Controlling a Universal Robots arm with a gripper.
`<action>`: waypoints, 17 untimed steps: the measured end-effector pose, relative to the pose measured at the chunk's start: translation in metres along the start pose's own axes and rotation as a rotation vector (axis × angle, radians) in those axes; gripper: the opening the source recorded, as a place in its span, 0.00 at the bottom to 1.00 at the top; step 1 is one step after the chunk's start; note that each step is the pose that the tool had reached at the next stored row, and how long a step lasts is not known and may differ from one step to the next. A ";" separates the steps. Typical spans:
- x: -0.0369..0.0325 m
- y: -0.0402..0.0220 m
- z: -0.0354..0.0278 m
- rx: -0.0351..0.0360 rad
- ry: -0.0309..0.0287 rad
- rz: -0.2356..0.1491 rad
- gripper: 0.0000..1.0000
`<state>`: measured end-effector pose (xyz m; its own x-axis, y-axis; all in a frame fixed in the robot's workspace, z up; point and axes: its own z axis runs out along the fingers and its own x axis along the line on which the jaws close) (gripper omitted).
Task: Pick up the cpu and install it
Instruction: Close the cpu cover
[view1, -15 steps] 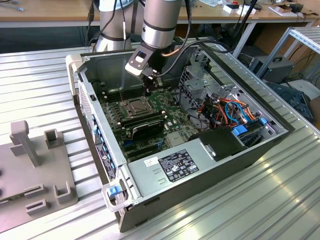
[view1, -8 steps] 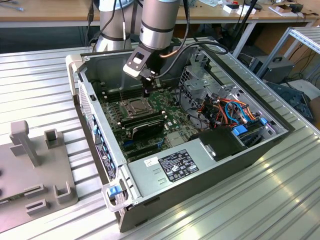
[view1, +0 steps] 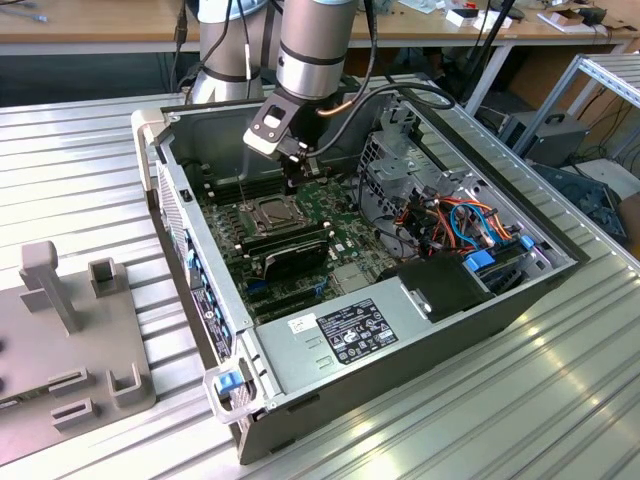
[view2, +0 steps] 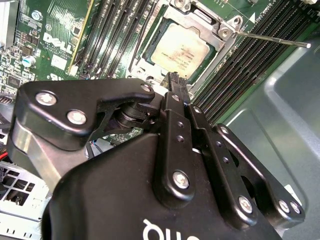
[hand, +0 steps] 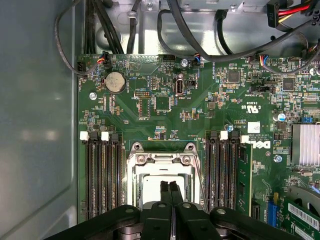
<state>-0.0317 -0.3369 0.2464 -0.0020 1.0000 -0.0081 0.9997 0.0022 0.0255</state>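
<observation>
The cpu (view2: 180, 50) lies flat in its socket on the mobo (hand: 160, 100), dull metal top up, square w/ the socket edges as far as both wrist views show. The socket frame (hand: 161, 160) around it lies down flat, and its thin lever rod (view2: 272, 39) sticks out to one side over the RAM slots (hand: 102, 175), which flank the socket on both sides.

The gripper (hand: 169, 184) hangs right over the chip, fingers pressed together w/ nothing btwn them. Can't tell if the tips touch the metal top or sit just above it. In the exterior view the arm reaches down into the open PC case (view1: 400, 340), which lies on its side on a ribbed metal table (view1: 80, 170).

Judgement: the chip looks placed, so the step in hand is prob. seating or checking it. To do it well, keep the tips over the lid's middle and go straight down, lightly and w/o sideways drag, since any tilt could bend the contacts underneath. Stay clear of the lever rod and the frame hinge.
</observation>
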 end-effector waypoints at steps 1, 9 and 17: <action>0.0000 0.0000 0.0000 0.0000 0.0000 0.000 0.11; 0.0000 -0.0041 0.0029 0.0000 -0.0009 0.000 0.11; 0.0001 -0.0202 0.0065 0.0000 -0.0010 0.000 0.11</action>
<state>-0.0517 -0.3370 0.2394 -0.0020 1.0000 -0.0091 0.9997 0.0022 0.0255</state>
